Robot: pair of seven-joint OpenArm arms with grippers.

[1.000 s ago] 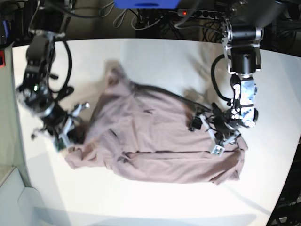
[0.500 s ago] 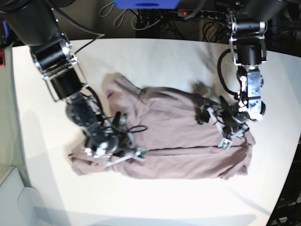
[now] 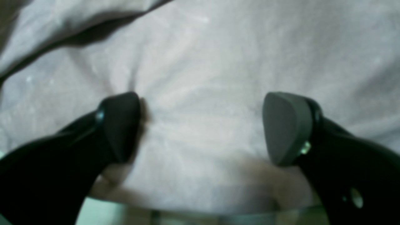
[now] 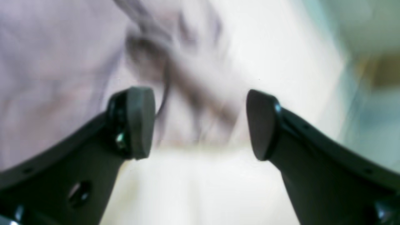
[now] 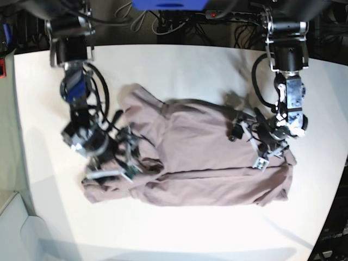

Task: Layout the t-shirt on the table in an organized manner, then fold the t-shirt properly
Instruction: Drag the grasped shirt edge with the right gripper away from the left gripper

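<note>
**Mauve t-shirt spread crosswise on white table, both claws wide apart and holding nothing**

Item 1, t-shirt (image 5: pixel 201 157): dusty mauve-pink, short-sleeved, lying wrinkled across the middle of the table (image 5: pixel 179 65), long axis running 9 to 3 o'clock. The near hem edge is fairly straight; the 9 o'clock end is bunched and rumpled, with a raised fold toward 11 o'clock. A crease runs lengthwise through the lower third.

Item 2, right gripper (image 5: pixel 117 163): sits over the bunched 9 o'clock end of the shirt. In the right wrist view its two dark pads (image 4: pixel 140 122) stand well apart with only blurred cloth and bare tabletop between them; the claw has hold of nothing. That view is smeared, so whether the tips touch the fabric cannot be told.

Item 3, left gripper (image 5: pixel 261 152): sits over the 3 o'clock end of the shirt, just inside its far edge. In the left wrist view the pads (image 3: pixel 286 126) are spread wide; flat mauve cloth fills the gap. The left-hand pad presses against the fabric, with small wrinkles radiating from it. Nothing is pinched.

Item 4, table: matte white, wider than the shirt on all sides; bare surface at 12 and 6 o'clock. Pale cables (image 5: pixel 179 24) lie beyond the far edge.
</note>
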